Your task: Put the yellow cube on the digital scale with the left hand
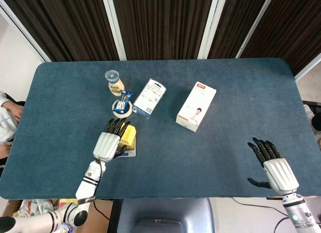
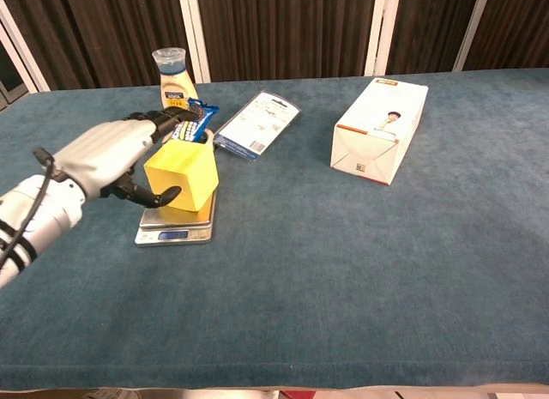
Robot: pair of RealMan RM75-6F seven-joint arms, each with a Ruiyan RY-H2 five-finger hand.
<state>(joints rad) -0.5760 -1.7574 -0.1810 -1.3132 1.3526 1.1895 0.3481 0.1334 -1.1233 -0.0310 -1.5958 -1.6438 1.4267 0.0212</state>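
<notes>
Left hand (image 2: 116, 159) had fingers spread beside the yellow cube (image 2: 182, 176), which sat on the scale (image 2: 176, 225), holding nothing. We'd back straight off sideways, no brushing. Right hand (image 1: 277, 172) idle, fingers apart.
</notes>
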